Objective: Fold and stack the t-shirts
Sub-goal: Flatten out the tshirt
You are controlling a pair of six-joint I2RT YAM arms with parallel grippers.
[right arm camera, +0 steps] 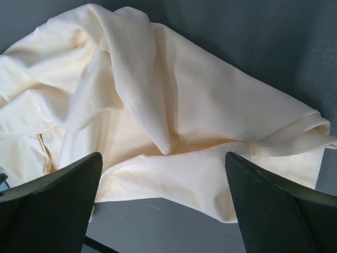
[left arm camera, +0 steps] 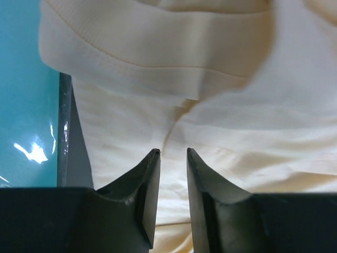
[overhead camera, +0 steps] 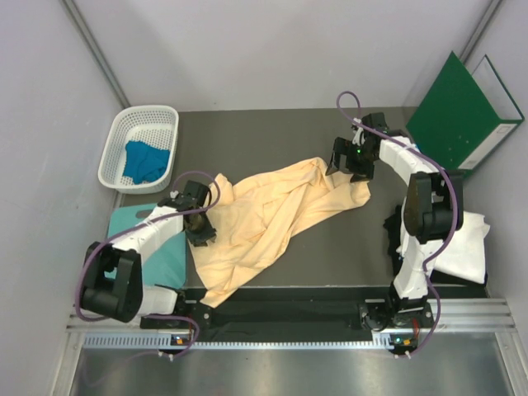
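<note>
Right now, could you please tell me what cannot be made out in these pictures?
- Left claw, left wrist view: nearly closed over the peach shirt; whether it pinches cloth is unclear.
- White shirt, top view: largely covered by the right arm.
- Blue shirt, top view: too small, and partly behind the basket wall, so its folds are unreadable.

The pale peach-yellow t-shirt lies crumpled and unfolded across the middle of the bench, stretched diagonally from the near-left edge toward the far right. A blue t-shirt sits bunched in the basket at the far-left corner. A white t-shirt lies at the near-right edge.
</note>
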